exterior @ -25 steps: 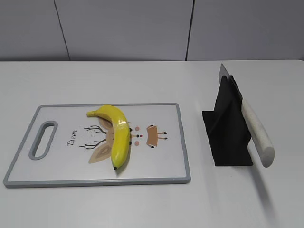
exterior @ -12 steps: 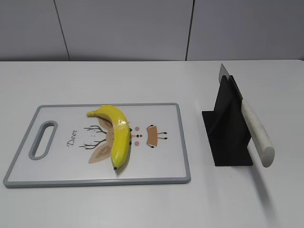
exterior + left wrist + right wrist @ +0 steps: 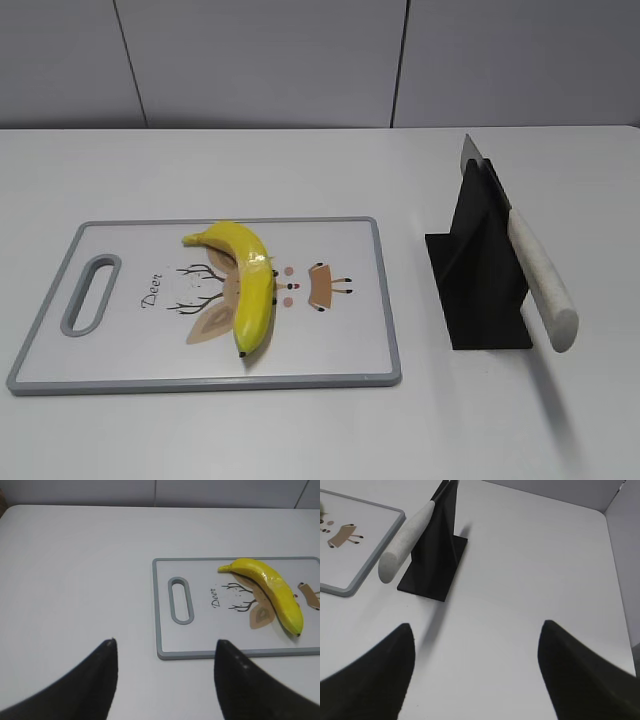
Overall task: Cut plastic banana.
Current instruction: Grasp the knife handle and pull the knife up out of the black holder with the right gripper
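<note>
The plastic banana (image 3: pixel 247 281) is glossy yellow and curved. It lies whole on a white cutting board (image 3: pixel 330 340) with a grey rim and a deer print; it also shows in the left wrist view (image 3: pixel 272 591). A knife with a speckled white handle (image 3: pixel 541 282) leans in a black stand (image 3: pixel 480 270) to the right of the board, and shows in the right wrist view (image 3: pixel 405 539). My left gripper (image 3: pixel 165 642) is open and empty, above the table near the board's handle end. My right gripper (image 3: pixel 477 625) is open and empty, well in front of the knife stand. Neither gripper shows in the exterior view.
The cutting board (image 3: pixel 200 645) has a slot handle (image 3: pixel 90 293) at its left end. The black stand (image 3: pixel 437 545) has a flat base plate. A grey wall runs behind the white table (image 3: pixel 300 170), and a wall panel stands along its right side (image 3: pixel 625 540).
</note>
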Available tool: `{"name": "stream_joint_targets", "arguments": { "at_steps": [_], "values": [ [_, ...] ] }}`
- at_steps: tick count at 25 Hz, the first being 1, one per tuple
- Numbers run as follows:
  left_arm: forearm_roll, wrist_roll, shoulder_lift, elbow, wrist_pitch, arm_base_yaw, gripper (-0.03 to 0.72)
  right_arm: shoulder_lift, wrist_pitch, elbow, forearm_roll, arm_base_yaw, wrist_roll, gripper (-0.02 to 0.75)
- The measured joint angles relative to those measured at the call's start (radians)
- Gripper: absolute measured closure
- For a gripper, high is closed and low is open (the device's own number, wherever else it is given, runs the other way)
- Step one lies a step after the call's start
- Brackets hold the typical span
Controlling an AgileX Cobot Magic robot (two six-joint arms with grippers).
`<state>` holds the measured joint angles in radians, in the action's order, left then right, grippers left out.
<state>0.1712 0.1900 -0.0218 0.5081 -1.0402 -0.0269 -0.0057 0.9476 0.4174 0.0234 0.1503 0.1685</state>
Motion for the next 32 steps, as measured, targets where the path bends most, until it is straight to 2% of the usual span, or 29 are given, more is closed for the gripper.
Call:
{"name": "stream_joint_targets", "arguments": {
  "at_steps": [9, 17, 21, 25, 29, 32],
  "values": [
    [0.000, 0.000, 0.000, -0.001, 0.000, 0.000, 0.113, 0.022, 0.009, 0.005, 0.019, 0.000, -0.051, 0.163],
    [0.001, 0.000, 0.001, -0.001, 0.000, 0.000, 0.116, 0.392, 0.227, 0.195, -0.013, 0.000, -0.216, 0.169],
    [0.001, 0.000, 0.001, -0.001, 0.000, 0.000, 0.115, 0.576, 0.243, 0.320, -0.005, 0.000, -0.239, 0.183],
    [0.001, 0.000, 0.001, -0.001, 0.000, 0.000, 0.116, 0.766, 0.244, 0.428, 0.033, 0.000, -0.240, 0.197],
    [0.001, 0.000, 0.001, -0.001, 0.000, 0.000, 0.116, 0.924, 0.247, 0.513, 0.119, 0.001, -0.241, 0.198],
    [0.001, 0.000, 0.001, -0.001, 0.000, 0.000, 0.116, 1.012, 0.247, 0.573, 0.169, 0.030, -0.239, 0.198]
  ]
}}
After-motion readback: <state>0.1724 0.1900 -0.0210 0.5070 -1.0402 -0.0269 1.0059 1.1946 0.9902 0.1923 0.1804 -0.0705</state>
